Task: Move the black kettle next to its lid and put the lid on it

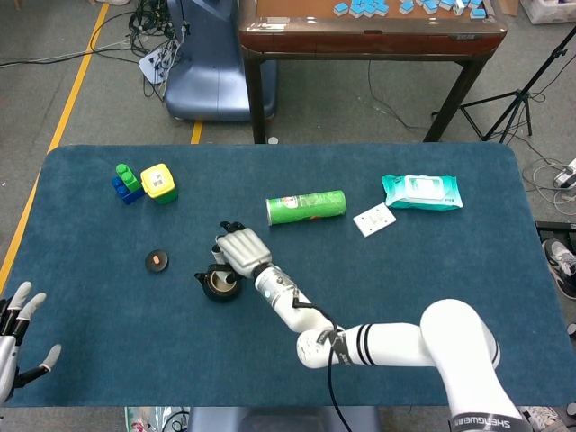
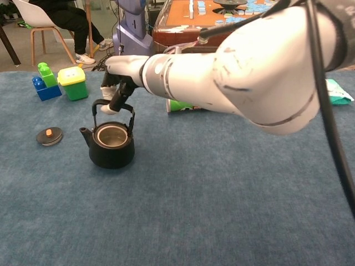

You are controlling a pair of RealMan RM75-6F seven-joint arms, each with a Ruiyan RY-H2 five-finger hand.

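The right robot hand (image 2: 118,77) grips the arched handle of the black kettle (image 2: 110,146), fingers curled around the top of the handle, with the white arm stretching across the blue tabletop (image 1: 432,270) from the robot's right side. The kettle stands upright with its mouth uncovered and its spout pointing toward the lid (image 2: 49,135), a small dark disc with an orange knob that lies flat on the tabletop near the kettle but apart from it. From the chest view the kettle's base appears to be at the tabletop, though whether it is fully resting there cannot be told. The left robot hand (image 1: 16,337) shows at the lower left edge of the head view, fingers spread and holding nothing, well apart from the kettle. Behind the kettle lies a green canister (image 1: 306,206) on its side; further right sit a white card (image 1: 374,219) and a teal packet of wipes (image 1: 422,191). A cluster of blue, green and yellow toy blocks (image 1: 144,183) stands at the far left of the tabletop.
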